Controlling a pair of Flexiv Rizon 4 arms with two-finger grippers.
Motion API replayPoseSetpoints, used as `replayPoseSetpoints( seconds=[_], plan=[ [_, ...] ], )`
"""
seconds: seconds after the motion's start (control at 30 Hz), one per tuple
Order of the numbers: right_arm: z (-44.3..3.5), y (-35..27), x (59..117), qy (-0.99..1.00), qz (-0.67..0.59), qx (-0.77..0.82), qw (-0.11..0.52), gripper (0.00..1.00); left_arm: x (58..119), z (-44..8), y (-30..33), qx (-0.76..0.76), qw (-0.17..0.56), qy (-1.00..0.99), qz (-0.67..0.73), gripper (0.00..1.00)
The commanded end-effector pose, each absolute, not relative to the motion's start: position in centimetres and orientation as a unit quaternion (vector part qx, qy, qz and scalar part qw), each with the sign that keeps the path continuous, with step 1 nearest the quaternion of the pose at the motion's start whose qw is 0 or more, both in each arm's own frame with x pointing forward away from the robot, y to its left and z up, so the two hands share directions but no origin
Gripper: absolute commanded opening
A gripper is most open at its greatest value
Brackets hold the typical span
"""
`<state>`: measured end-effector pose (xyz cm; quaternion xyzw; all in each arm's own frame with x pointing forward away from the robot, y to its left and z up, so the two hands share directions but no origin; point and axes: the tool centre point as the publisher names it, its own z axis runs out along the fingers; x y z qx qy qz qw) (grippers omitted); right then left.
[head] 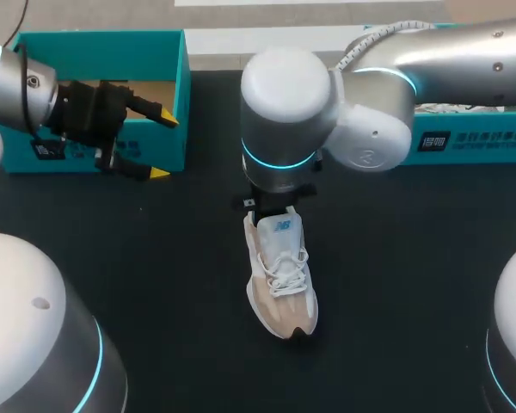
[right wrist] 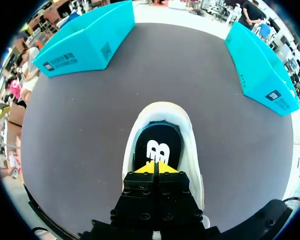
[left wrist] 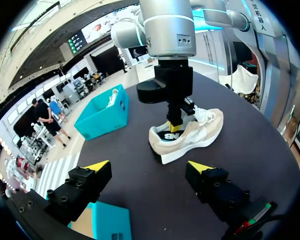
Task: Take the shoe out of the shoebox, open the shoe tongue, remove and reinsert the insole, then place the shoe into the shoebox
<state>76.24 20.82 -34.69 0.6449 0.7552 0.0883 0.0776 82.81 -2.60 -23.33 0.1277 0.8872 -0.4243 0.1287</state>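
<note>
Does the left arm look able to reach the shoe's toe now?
Probably yes: nothing stands between the open left gripper and the shoe, and the right gripper occupies only its heel opening.

The desk (head: pixel 155 284) has a flat, dark top, almost black, with no pattern on it. It looks dull, not shiny. The light on it is even, from the far edge to the near edge.

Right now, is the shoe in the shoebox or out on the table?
Out. The shoe stands upright on the black table under the right claw, no box around it.
</note>
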Motion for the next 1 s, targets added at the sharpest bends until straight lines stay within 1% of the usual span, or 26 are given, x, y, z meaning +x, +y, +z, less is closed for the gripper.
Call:
replayPoseSetpoints(
  seconds=[0.03,0.43,0.67,0.77,1.0],
  plan=[
    [-34.8,20.4,75.9,0.757,0.085,0.645,0.064,0.00,82.8,-23.3,-2.6,0.128,0.128,0.888,-0.423,1.00],
    [-38.6,21.3,76.0,0.771,0.062,0.634,0.019,0.00,82.8,-23.3,-2.6,0.128,0.128,0.888,-0.423,1.00],
    [-40.6,20.9,75.8,0.769,0.040,0.638,0.007,0.00,82.8,-23.3,-2.6,0.128,0.128,0.888,-0.423,1.00],
    [-40.6,20.4,75.8,0.765,0.029,0.643,0.015,0.00,82.8,-23.3,-2.6,0.128,0.128,0.888,-0.423,1.00],
    [-37.5,20.5,76.7,0.760,0.055,0.645,0.064,0.00,82.8,-23.3,-2.6,0.128,0.128,0.888,-0.423,1.00]
  ],
)
